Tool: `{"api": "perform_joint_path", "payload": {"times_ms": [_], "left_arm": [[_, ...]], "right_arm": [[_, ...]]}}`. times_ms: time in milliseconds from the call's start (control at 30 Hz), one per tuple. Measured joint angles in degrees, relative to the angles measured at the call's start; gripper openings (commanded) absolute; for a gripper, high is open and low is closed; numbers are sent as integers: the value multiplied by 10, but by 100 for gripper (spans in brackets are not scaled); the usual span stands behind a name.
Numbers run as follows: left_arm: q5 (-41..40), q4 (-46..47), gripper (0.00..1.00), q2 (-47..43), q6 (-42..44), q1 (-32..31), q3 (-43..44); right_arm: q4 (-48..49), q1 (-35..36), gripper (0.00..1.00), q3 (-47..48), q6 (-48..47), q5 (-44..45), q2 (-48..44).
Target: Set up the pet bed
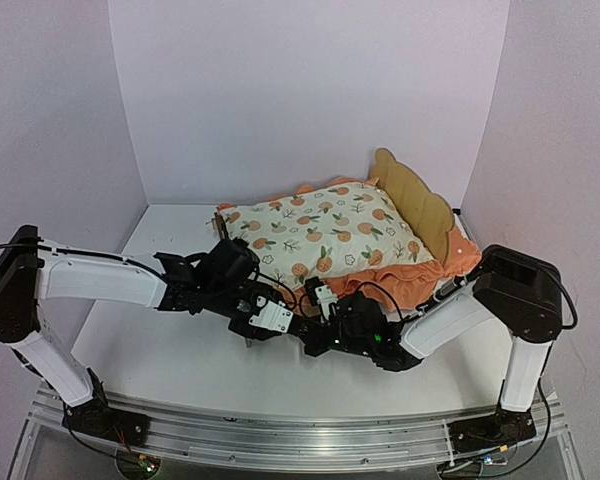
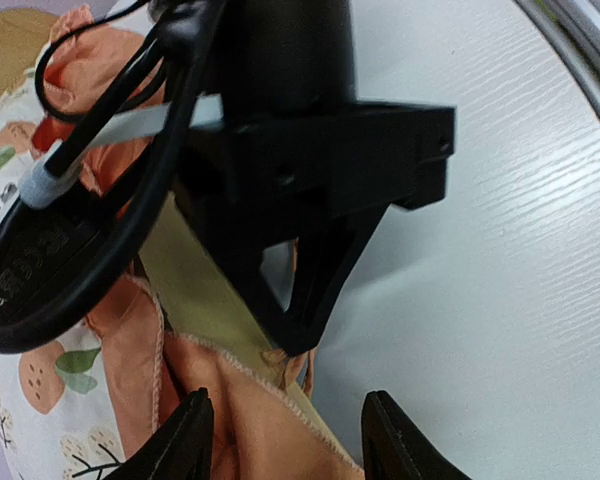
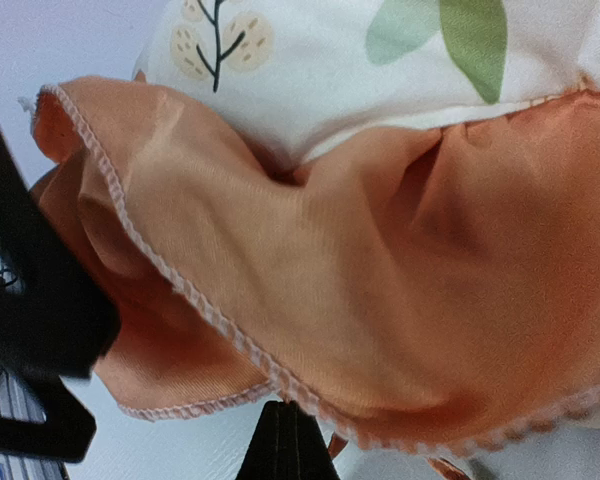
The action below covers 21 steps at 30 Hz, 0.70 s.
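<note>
Straddling satiny orange ruffle (image 2: 255, 435), left gripper (image 2: 290, 445) has its fingers apart | mattress pad (image 1: 320, 235): puffy cream fabric, orange-fruit print, lying on the pet bed (image 1: 416, 200) | right gripper (image 3: 284, 445): jaws together by the ruffle's stitched hem | pet bed: pale smooth plywood, scalloped headboard upright at right, mid-table on white wood-grain table (image 1: 150, 350)

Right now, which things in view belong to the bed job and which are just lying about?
Job: bed; pad lying on it; left claw, open at the pad's edge; right claw, shut.
Not the job: table; backdrop.
</note>
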Motion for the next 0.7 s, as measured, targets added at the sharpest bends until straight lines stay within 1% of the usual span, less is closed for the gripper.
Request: {"api": "perform_joint_path", "payload": {"times_ms": [100,267,300,400,500,700], "left_arm": [[-31,-29,54,5,-7,2,19],[-72,-55,49,16,-30,3,31],[-81,-57,46,22,-35,3,33],[-106,-52,27,43,-49,3,40],[-118,-55,16,51,-70,3,56],[-121,-71,6,50,-115,4,69]], "right_arm": [[-1,-1,0,0,-11,-8,5],[-1,-5,0,0,-24,-16,5],[-1,-7,0,0,-26,-18,5],[-1,-13,0,0,-32,-23,5],[-1,-20,0,-1,-37,-30,5],[-3,-38,0,-2,-59,-68,2]]}}
